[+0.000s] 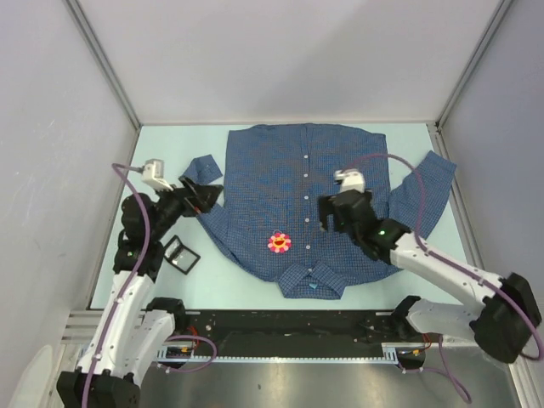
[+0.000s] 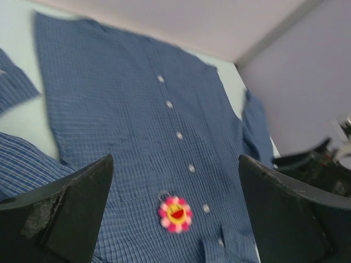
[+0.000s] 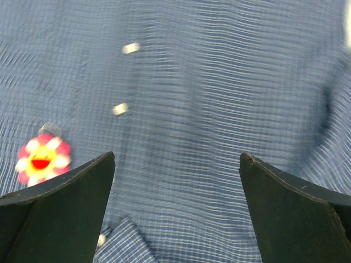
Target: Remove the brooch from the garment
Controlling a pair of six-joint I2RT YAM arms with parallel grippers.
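L gripper (image 1: 214,195) fingers spread wide; R gripper (image 1: 324,216) likewise; both arms reach fwd

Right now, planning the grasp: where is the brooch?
In the top view, the brooch sits on the shirt, left of the button row, near the collar.

We see white arms (image 1: 125,304) with black joints (image 1: 136,224), purple cables (image 1: 380,155), dark wedge-shaped fingers (image 2: 74,211), one green light (image 1: 382,229)

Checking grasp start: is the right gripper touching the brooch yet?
Apart. The top view shows bare shirt between the open right gripper and the brooch.
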